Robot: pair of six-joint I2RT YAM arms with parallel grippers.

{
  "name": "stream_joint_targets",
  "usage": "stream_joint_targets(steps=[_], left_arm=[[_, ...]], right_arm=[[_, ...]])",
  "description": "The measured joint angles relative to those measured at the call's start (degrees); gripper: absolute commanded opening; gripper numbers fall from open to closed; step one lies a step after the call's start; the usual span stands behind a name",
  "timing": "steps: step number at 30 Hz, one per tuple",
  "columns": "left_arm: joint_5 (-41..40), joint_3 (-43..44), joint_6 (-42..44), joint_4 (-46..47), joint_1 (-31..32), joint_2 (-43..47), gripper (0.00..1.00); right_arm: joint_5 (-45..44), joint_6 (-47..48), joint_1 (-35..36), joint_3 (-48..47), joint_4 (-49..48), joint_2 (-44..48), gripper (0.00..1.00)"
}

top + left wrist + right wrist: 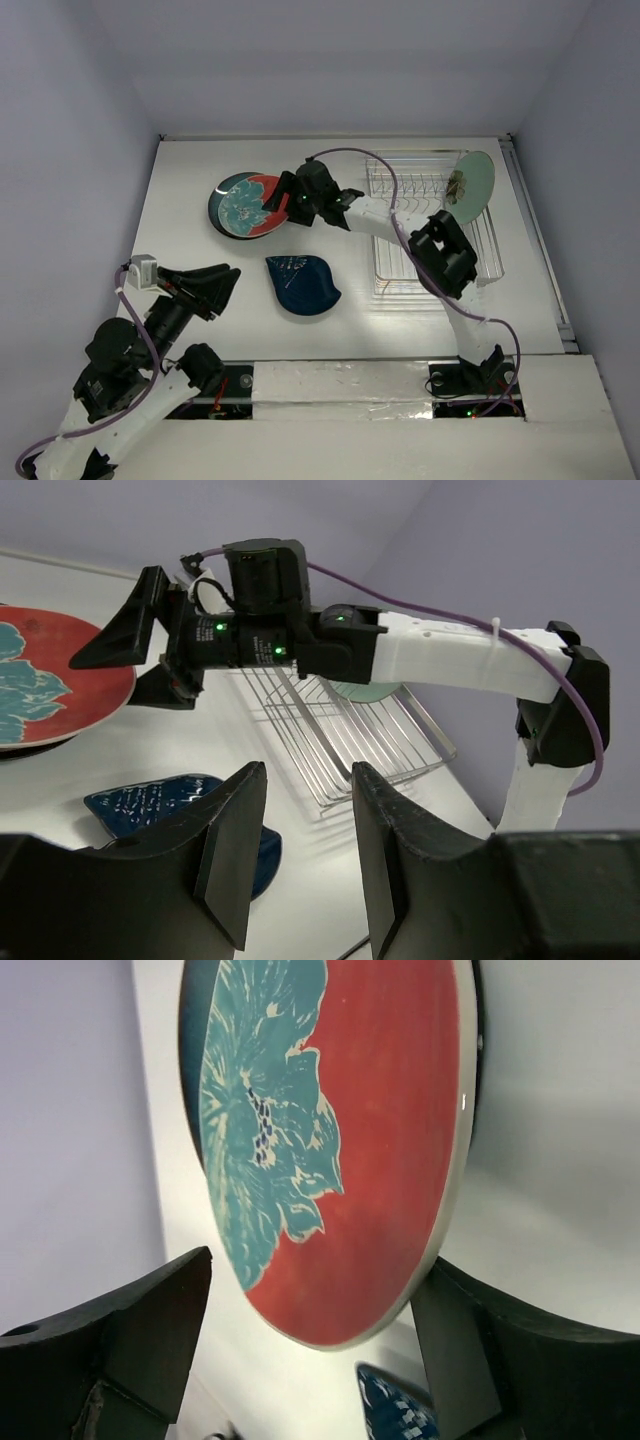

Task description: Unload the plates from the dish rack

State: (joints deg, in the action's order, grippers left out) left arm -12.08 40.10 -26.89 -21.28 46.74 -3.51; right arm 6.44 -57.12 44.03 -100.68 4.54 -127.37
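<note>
Reading this as the release step: the right gripper [276, 197] has its fingers spread either side of the red plate [245, 205], not clamping it. The plate lies on a dark plate on the table [185, 170], left of the rack [480, 250]. A blue leaf plate [303, 285] lies nearby. The left gripper [305, 850] is open and empty. Next: back off, then fetch the pale green plate [472, 185] standing in the rack.

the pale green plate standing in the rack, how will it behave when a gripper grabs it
The pale green plate looks rigid and glazed, so probably slippery in a pinch. It stands on edge, tilted, in the dish rack, so a nudge may tip it. Likely breakable if dropped.
</note>
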Motion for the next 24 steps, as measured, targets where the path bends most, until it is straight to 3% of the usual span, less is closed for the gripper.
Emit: stream_joint_targets(steps=[8,10,13,14,16,21,24], left_arm=[[0.0,0.0,0.0,0.0,0.0,1.27,0.37],[0.0,0.0,0.0,0.0,0.0,1.4,0.37],[0.0,0.0,-0.02,0.0,0.0,1.55,0.37],[0.0,0.0,-0.02,0.0,0.0,1.57,0.37],[0.0,0.0,0.0,0.0,0.0,1.7,0.37],[0.0,0.0,0.11,0.09,0.0,1.92,0.38],[0.0,-0.02,0.52,0.31,0.0,1.92,0.38]], right_arm=[[-3.74,8.44,-0.04,3.87,7.65,9.05,0.88],[-4.11,10.36,-0.02,3.74,8.74,10.25,0.84],[-6.05,12.96,0.0,3.06,11.04,10.71,0.5],[-7.04,13.66,-0.02,3.06,11.78,10.8,0.25],[-9.81,15.1,-0.37,4.02,13.31,11.93,0.0],[-15.5,18.36,-4.13,10.84,16.31,22.69,0.0],[-20.41,21.05,-12.74,13.7,17.09,31.67,0.0]])
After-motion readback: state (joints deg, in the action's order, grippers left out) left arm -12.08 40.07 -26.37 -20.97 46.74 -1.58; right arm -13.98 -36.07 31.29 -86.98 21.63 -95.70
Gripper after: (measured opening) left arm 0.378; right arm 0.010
